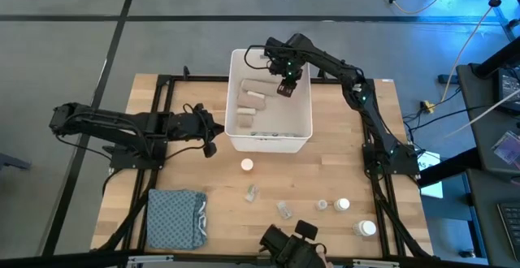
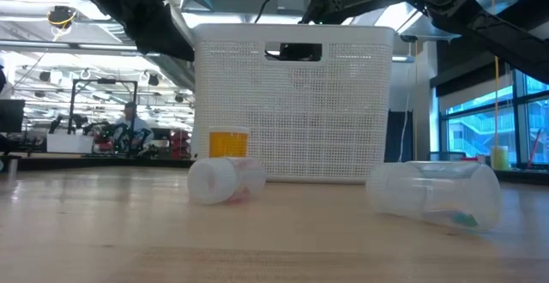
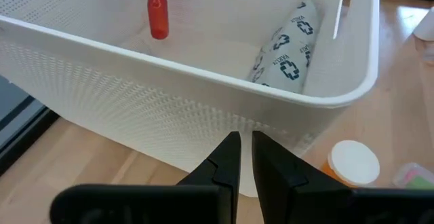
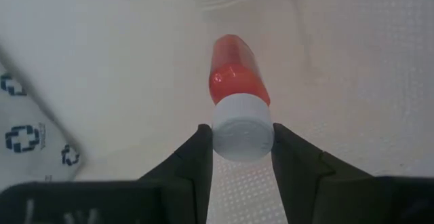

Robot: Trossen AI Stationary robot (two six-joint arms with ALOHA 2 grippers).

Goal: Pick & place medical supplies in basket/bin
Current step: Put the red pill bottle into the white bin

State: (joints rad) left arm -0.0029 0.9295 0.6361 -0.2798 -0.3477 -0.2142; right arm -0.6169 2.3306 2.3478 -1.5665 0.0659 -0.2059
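Note:
The white bin (image 1: 236, 134) stands mid-table and holds beige bandage rolls (image 1: 251, 99) and a printed roll (image 3: 285, 47). My right gripper (image 1: 286, 87) hangs over the bin's far right part, shut on a red bottle (image 4: 234, 75) with a white cap. My left gripper (image 1: 214, 136) waits just left of the bin's near left corner, fingers together (image 3: 244, 157), pointing at the bin wall (image 3: 169, 108). On the table near the bin lie an orange bottle with a white cap (image 1: 247, 165), clear vials (image 1: 252, 192) and small white-capped bottles (image 1: 343, 205). My right gripper pinches the red bottle by its white cap (image 4: 242, 136) between its two fingers (image 4: 196, 159), coming from above and pointing down. The bottle hangs upright below the fingers (image 3: 157, 17), cap up, lifted clear inside the bin.
A folded blue-grey cloth (image 1: 175, 218) lies at the table's near left corner. More small bottles (image 1: 367, 228) sit toward the near right edge. In the low view a clear vial (image 2: 225, 180) and a clear container (image 2: 437, 193) lie in front of the bin (image 2: 293, 103).

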